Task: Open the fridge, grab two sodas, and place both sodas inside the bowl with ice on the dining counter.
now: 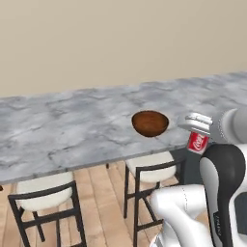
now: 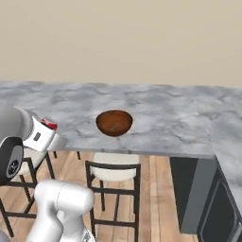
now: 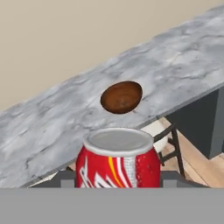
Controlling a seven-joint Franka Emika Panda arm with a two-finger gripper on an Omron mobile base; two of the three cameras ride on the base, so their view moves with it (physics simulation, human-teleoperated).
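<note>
Clamped in the pincer (image 3: 117, 177): one red soda can (image 3: 117, 162), upright, held short of the marble worktop (image 1: 72, 130) and above the stools (image 1: 152, 169). Ahead, past the near edge, on the slab: the brown wooden bowl (image 1: 150, 123), apart from the can. Bare marble all round the bowl, wall well beyond.

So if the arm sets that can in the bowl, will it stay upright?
Probably not: the bowl looks shallow and rounded inside, so the can may tip. Its round body could then roll against the wall. The bowl itself might slide on the smooth counter.
</note>
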